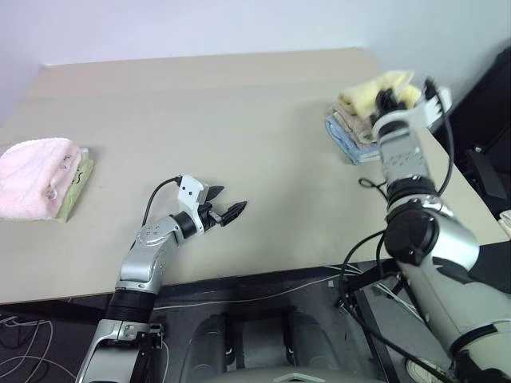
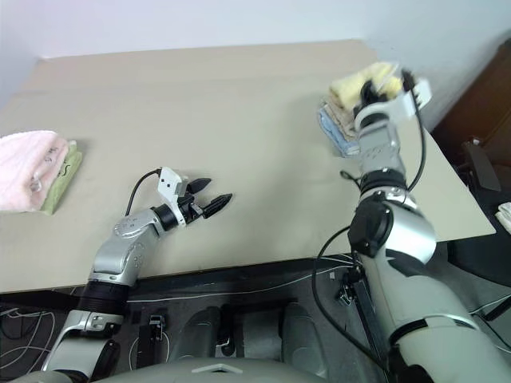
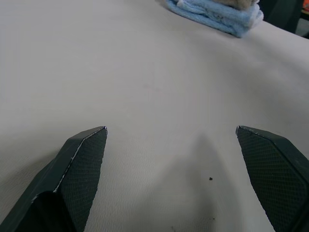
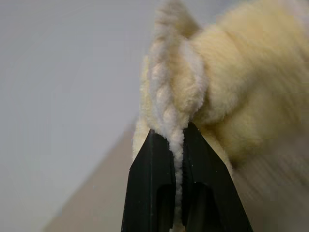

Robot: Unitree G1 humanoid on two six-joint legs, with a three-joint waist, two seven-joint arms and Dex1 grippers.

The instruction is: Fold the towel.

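The right gripper has its jaws clenched on the towel's corded hem, laying the towel out on the stack at the surface's far right, while the left gripper waits with jaws released over bare surface.

Soft even daylight, faint shadows; the right wrist view blurs nearby.

Pale yellow towel, bunched, atop far-right stack

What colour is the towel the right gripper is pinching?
Pale yellow: the towel with a whitish hem, clearest in the right wrist view.
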